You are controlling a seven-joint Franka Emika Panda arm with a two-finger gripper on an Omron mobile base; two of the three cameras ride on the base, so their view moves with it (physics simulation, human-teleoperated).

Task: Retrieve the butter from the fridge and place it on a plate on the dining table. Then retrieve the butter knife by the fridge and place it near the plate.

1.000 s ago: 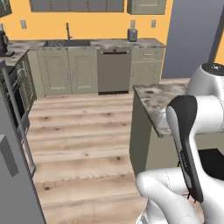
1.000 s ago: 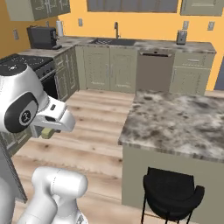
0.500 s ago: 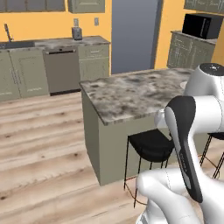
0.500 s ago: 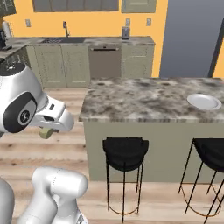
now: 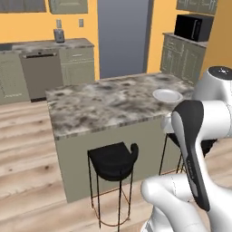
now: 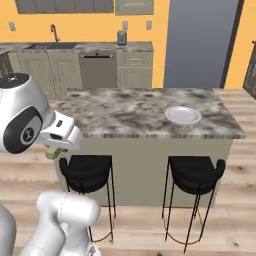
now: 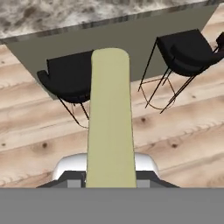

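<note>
My two base cameras look forward and down from behind the arm, sharing the long mottled marble-topped island (image 5: pixel 108 106) (image 6: pixel 150 112); my hand camera looks down at its olive-green base (image 7: pixel 144 33).

I can read no text, label, brand, number or sign anywhere from my station. The marble top, cabinets, appliances and stools all carry plain surfaces without lettering.
</note>
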